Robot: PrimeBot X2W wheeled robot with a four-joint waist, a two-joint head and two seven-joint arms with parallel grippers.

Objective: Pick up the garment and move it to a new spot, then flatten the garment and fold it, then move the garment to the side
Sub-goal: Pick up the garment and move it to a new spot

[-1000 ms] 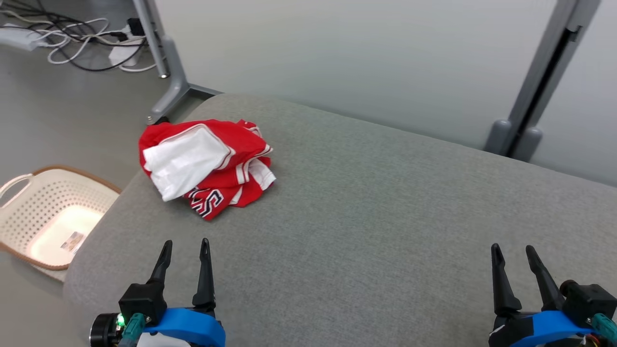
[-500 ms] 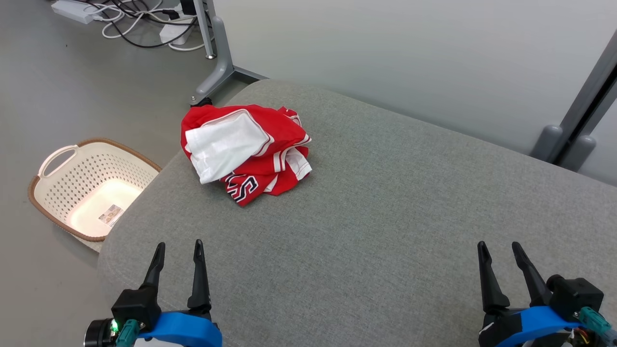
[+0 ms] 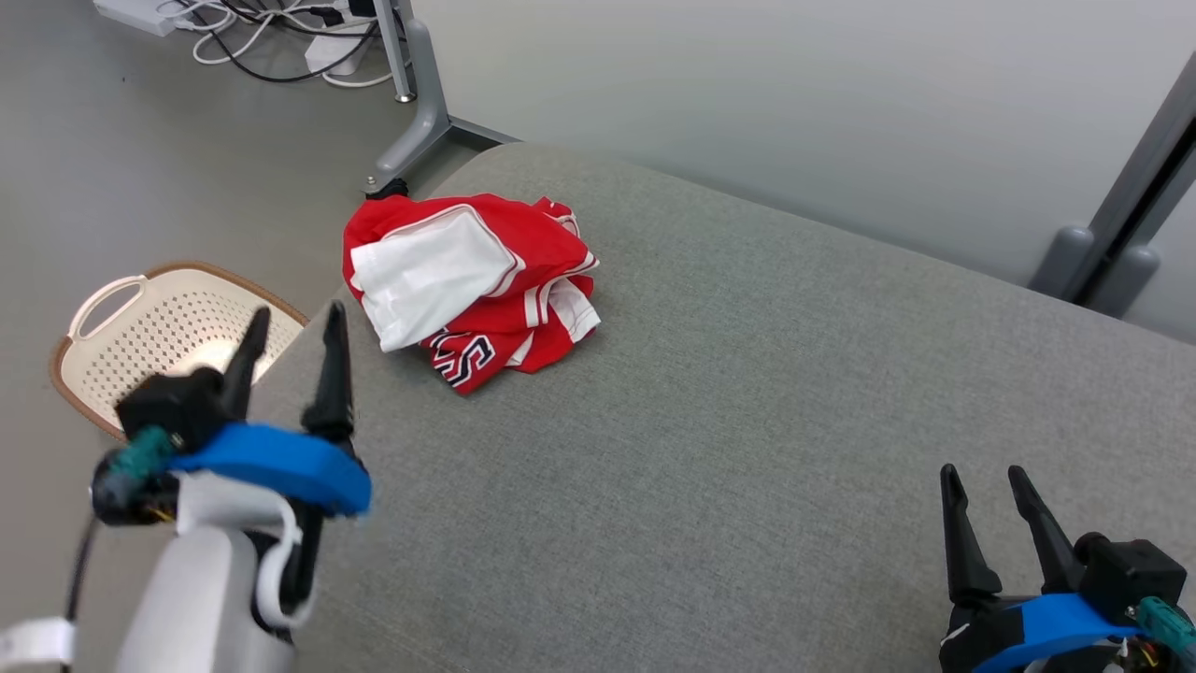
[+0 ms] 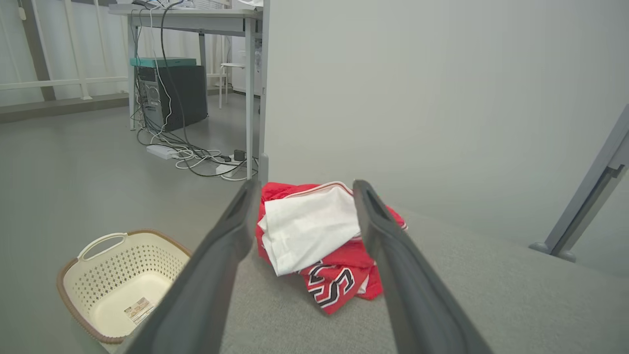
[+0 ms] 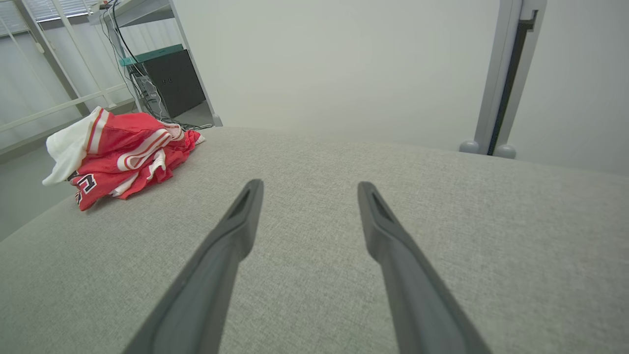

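Garment point(image 3: 472, 285) is a crumpled red-and-white jersey with dark lettering, heaped on the gray cushion point(image 3: 747, 393) near its far left corner. Both grippers are well apart from it.

The head view gives the layout from above. The left gripper point(image 3: 297, 313) is up over the cushion's left edge with its fingers spread and nothing between them. The right gripper point(image 3: 983, 474) is low at the near right, also spread and holding nothing.

The left wrist view looks along the fingers, and the heap sits right in the gap between them, further off. It also adds some background: a desk point(image 4: 196, 12), a dark computer tower point(image 4: 172, 96) and a tangle of cables point(image 4: 196, 157) on the floor. The right wrist view sees the jersey from the side, far off to its left, plus a gray post point(image 5: 506, 73) against the wall.

Compared with half a second ago, the left arm has lifted and pushed forward toward the heap, so its pale forearm now shows. The right gripper has barely budged, and the jersey lies the same way.

A cream perforated basket point(image 3: 70, 374) with a brown rim stands on the floor just beside the cushion's left side. There's a small label point(image 4: 137, 309) on its bottom.
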